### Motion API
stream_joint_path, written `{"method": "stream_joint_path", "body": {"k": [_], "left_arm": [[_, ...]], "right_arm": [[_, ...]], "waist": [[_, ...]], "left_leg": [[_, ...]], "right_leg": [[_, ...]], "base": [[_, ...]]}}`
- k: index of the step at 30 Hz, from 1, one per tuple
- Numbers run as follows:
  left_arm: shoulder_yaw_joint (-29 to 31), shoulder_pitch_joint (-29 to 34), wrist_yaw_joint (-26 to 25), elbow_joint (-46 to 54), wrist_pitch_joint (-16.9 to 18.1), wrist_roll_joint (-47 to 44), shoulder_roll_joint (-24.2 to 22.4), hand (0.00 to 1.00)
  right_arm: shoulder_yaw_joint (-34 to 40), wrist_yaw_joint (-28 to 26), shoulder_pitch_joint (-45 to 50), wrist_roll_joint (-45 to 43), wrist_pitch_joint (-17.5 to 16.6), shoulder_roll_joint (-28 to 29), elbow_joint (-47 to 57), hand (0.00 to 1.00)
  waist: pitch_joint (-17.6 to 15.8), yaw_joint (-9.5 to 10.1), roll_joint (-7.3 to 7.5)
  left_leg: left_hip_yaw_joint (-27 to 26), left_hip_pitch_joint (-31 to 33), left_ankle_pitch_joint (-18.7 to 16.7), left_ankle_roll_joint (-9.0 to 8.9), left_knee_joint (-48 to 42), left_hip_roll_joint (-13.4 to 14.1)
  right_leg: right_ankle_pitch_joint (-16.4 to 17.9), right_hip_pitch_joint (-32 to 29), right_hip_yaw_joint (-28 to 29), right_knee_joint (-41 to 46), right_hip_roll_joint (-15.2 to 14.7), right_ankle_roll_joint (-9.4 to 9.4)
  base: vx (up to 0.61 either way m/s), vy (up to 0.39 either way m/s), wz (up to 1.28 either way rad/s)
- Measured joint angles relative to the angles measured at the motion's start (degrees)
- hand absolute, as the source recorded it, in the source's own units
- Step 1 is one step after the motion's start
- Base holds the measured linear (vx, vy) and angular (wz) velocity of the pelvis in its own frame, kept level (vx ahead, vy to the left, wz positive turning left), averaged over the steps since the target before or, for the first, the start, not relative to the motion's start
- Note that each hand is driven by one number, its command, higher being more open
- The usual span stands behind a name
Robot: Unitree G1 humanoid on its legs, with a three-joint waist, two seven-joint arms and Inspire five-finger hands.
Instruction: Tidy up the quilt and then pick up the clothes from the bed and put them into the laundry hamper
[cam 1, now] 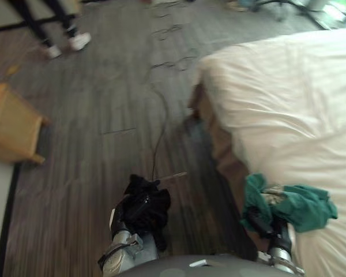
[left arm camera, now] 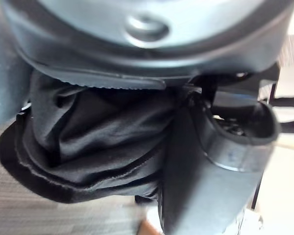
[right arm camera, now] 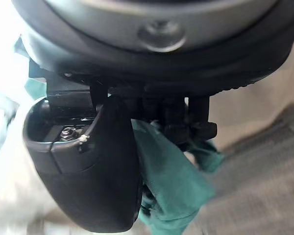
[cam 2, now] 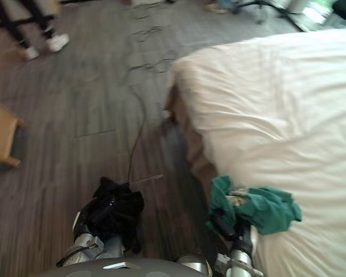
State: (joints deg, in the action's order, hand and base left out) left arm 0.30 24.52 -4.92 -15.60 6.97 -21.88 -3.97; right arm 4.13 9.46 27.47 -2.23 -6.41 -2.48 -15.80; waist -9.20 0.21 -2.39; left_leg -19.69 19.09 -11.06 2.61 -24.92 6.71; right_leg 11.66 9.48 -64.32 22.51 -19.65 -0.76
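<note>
A black garment (cam 1: pixel 145 205) is bunched in my left hand (cam 1: pixel 127 222), held over the floor beside the bed; in the left wrist view the black cloth (left arm camera: pixel 98 137) is wrapped under the thumb (left arm camera: pixel 210 161). A teal green garment (cam 1: pixel 294 205) hangs from my right hand (cam 1: pixel 259 222) at the near edge of the bed, with the thumb (right arm camera: pixel 93 171) curled against the green cloth (right arm camera: pixel 171 181). The white quilt (cam 1: pixel 288 109) lies spread and fairly smooth over the bed.
A tan wooden piece of furniture (cam 1: pixel 11 124) stands at the left on the grey striped floor (cam 1: pixel 104 104). A person's legs and white shoes (cam 1: pixel 75 40) show at the far left. The bed's brown side (cam 1: pixel 219 144) faces the floor.
</note>
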Motion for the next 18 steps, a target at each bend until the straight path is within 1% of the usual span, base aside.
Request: {"method": "stream_joint_path", "body": {"k": [1,2,3,4,5,6,7,8,9,10,11,12,13,14,15,16,17,18], "left_arm": [[0.0,-0.1,-0.2,0.0,0.0,0.0,0.4,0.00],[0.0,-0.2,-0.8,0.0,0.0,-0.1,0.6,0.00],[0.0,-0.1,-1.3,0.1,0.2,-0.1,2.0,0.00],[0.0,0.1,-1.5,0.1,0.3,-0.1,2.8,0.00],[0.0,0.4,-1.8,0.2,0.5,-0.2,4.0,0.00],[-0.2,0.7,-1.9,0.6,0.6,-0.2,4.8,0.00],[-0.5,0.7,-1.9,0.9,0.6,-0.2,5.0,0.00],[-1.3,1.2,-1.9,1.8,0.6,-0.1,5.2,0.00],[-2.4,1.5,-1.6,1.8,0.6,-0.1,5.5,0.00],[-3.2,1.5,-1.3,1.6,0.5,-0.1,5.7,0.00],[-5.4,1.3,-0.6,0.6,0.4,0.0,6.3,0.00],[-7.3,1.2,-0.1,-0.3,0.2,0.0,6.2,0.00],[-8.0,1.0,0.0,-0.3,0.1,0.0,6.1,0.00],[-9.3,1.5,0.3,-0.1,0.1,0.2,6.0,0.00],[-10.1,1.7,0.3,0.5,0.1,1.1,6.0,0.00],[-10.5,1.4,0.3,0.4,0.0,2.3,6.0,0.00],[-10.8,1.3,0.5,0.5,-0.3,2.9,6.0,0.00],[-10.8,1.2,0.6,0.6,-0.3,3.7,6.0,0.00]], "right_arm": [[-2.7,-1.2,-1.7,1.0,0.4,0.3,-1.0,0.00],[-4.5,-1.9,-3.2,1.7,0.6,0.9,-1.7,0.00],[-6.9,-2.8,-4.8,1.8,0.8,2.3,-1.9,0.00],[-7.7,-2.9,-5.3,1.8,0.8,3.2,-1.9,0.00],[-9.0,-3.0,-6.0,1.8,0.8,4.8,-1.8,0.00],[-10.2,-3.5,-5.9,1.3,0.8,5.1,-1.6,0.00],[-10.6,-4.3,-5.8,0.8,0.7,5.1,-1.5,0.00],[-11.5,-6.1,-5.4,-1.8,0.6,4.9,-1.5,0.00],[-11.7,-6.9,-5.1,-3.8,0.5,4.9,-1.6,0.00],[-11.9,-7.2,-4.8,-4.5,0.4,4.9,-1.8,0.00],[-12.0,-7.6,-4.9,-5.4,-0.3,4.7,-3.6,0.00],[-11.9,-7.6,-5.7,-5.5,-0.2,4.5,-5.9,0.00],[-11.9,-7.4,-6.1,-5.4,-0.2,4.5,-6.7,0.00],[-12.2,-7.0,-5.8,-5.4,-0.1,4.7,-6.3,0.00],[-12.3,-6.7,-5.6,-5.6,-0.2,5.0,-5.8,0.00],[-12.5,-6.5,-6.0,-6.0,-0.1,5.0,-6.0,0.00],[-12.9,-6.6,-5.8,-6.0,-0.1,4.9,-6.0,0.00],[-13.3,-6.7,-5.9,-6.0,-0.1,4.9,-5.8,0.00]], "waist": [[0.0,0.46,-0.03],[-0.2,0.81,-0.56],[-0.5,1.34,-1.33],[-0.5,1.36,-1.60],[-0.5,1.27,-1.78],[-0.5,1.23,-1.53],[-0.6,1.25,-1.13],[-0.7,1.11,0.26],[-0.8,0.91,0.87],[-0.9,0.88,1.30],[-0.9,0.85,2.22],[-1.1,1.36,3.26],[-1.0,1.50,3.84],[-0.5,1.40,4.86],[-0.2,1.20,5.57],[-0.3,1.30,5.70],[0.0,1.79,5.66],[0.0,2.41,5.62]], "left_leg": [[2.5,-1.2,0.6,1.14,3.1,-3.9],[4.3,-2.4,1.3,2.22,5.2,-5.6],[6.1,-4.4,2.1,2.94,7.9,-7.0],[7.4,-5.7,2.7,3.76,9.4,-7.8],[9.6,-8.1,3.8,4.54,12.5,-9.0],[11.9,-10.2,4.8,4.61,15.2,-10.1],[12.9,-11.2,4.8,4.68,16.4,-10.7],[14.5,-12.9,5.4,4.61,18.3,-12.1],[15.0,-13.4,5.9,4.83,18.4,-12.5],[15.0,-13.7,6.1,4.79,18.3,-12.7],[14.1,-14.4,8.1,6.17,18.0,-13.3],[14.0,-15.7,8.4,6.55,18.1,-14.1],[13.9,-16.1,8.3,6.50,18.2,-14.6],[14.0,-16.2,8.0,6.03,18.2,-15.6],[13.7,-16.4,7.5,5.86,18.3,-16.2],[13.4,-17.3,6.9,5.64,18.3,-16.1],[12.9,-18.3,6.4,4.70,18.2,-15.7],[12.1,-19.1,5.9,3.89,18.2,-15.3]], "right_leg": [[-0.8,-1.3,3.2,5.7,-3.8,-3.02],[-0.3,-2.6,8.7,8.1,-4.6,-3.14],[0.2,-4.7,17.8,9.2,-2.9,-2.14],[0.6,-5.8,22.0,9.5,-1.6,-1.53],[1.3,-7.3,28.5,9.8,1.5,-0.44],[1.9,-8.6,31.5,10.9,3.9,0.26],[2.3,-9.6,32.3,11.8,4.9,0.02],[3.7,-12.6,35.8,13.7,7.9,0.82],[4.3,-14.0,38.4,12.9,10.2,1.38],[4.5,-14.8,40.2,11.6,11.8,1.21],[4.4,-14.5,41.1,6.4,13.6,0.91],[4.1,-13.8,41.0,1.0,13.9,1.30],[3.5,-13.8,41.0,-1.3,13.5,1.88],[1.3,-14.7,41.0,-3.8,12.3,1.73],[-1.5,-15.5,41.2,-4.9,11.5,1.39],[-4.0,-15.2,41.9,-6.0,11.6,2.21],[-4.9,-13.3,42.7,-8.7,12.5,2.59],[-5.5,-11.8,42.9,-11.0,13.2,2.45]], "base": [[0.16,0.361,1.28],[0.20,0.396,1.42],[0.17,0.289,1.04],[0.18,0.226,1.14],[0.21,0.169,1.22],[0.22,0.144,1.25],[0.24,0.103,1.29],[0.24,0.071,1.06],[0.25,0.062,1.00],[0.24,0.041,0.86],[0.24,0.039,0.80],[0.23,0.038,0.69],[0.23,0.054,0.46],[0.24,0.066,0.33],[0.27,0.069,0.27],[0.27,0.034,0.02],[0.21,-0.004,-0.24],[0.17,-0.030,-0.43]]}}
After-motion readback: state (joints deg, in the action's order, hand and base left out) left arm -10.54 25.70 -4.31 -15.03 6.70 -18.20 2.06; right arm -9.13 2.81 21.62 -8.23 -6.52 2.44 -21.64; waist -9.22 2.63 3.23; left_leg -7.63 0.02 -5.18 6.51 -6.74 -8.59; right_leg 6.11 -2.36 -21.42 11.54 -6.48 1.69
